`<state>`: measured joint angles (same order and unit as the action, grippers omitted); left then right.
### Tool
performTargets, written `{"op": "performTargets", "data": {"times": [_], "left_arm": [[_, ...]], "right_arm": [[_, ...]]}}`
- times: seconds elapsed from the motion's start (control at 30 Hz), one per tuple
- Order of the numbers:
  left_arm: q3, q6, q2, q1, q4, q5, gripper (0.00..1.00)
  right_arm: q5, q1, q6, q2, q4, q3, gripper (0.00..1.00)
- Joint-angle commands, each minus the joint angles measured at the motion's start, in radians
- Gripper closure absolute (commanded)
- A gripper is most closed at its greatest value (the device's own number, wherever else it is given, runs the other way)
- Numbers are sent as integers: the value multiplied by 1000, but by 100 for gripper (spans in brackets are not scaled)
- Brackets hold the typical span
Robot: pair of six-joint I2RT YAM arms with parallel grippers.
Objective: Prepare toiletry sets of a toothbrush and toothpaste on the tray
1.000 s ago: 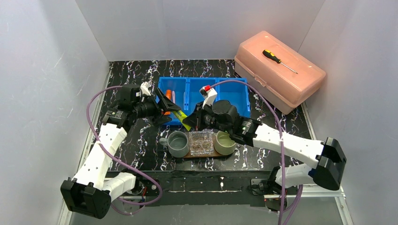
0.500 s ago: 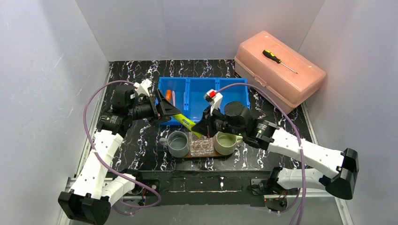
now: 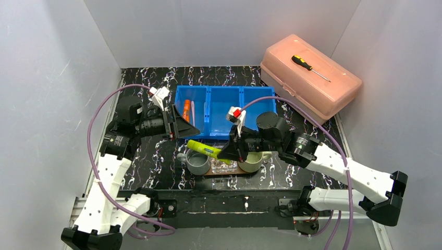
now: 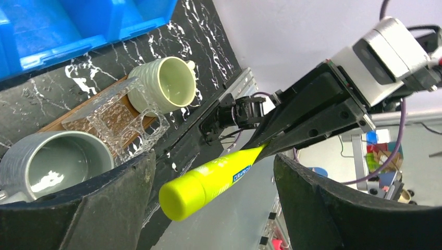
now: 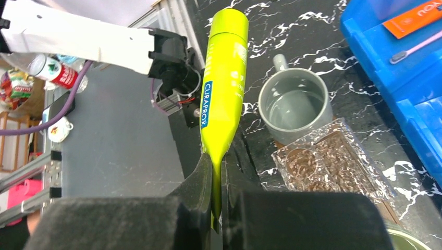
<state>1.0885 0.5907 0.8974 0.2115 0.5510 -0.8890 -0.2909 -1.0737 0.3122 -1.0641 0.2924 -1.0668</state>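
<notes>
green tube [image 5: 224, 78] in right tool [image 5: 217, 169]

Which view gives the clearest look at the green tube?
Right wrist: the green tube runs full length, label readable, flat end pinched in the right tool. Left wrist shows its capped end and label; top shows it small, by the grey mug.

Left gripper [image 3: 186, 124] jaws spread wide; right gripper [image 3: 228, 153] pinching green tube [image 3: 206, 149].
</notes>
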Motion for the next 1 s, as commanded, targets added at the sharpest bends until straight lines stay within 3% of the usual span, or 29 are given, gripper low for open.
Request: {"op": "performTargets", "data": {"times": [0.0,0.4,0.97], "left_arm": [[46,-61,-37,-4,7,-117,18],[-5,-62,-120,-3,-58,-267,20],[-63,-73,-163,5,-62,-273,23]], "right_arm": [[-109,-3,-49,18,11,-80,99],[-123,-2,-32,-43,-3,-163,99],[-40,-3,-5,-42,-29,-240,99]]}}
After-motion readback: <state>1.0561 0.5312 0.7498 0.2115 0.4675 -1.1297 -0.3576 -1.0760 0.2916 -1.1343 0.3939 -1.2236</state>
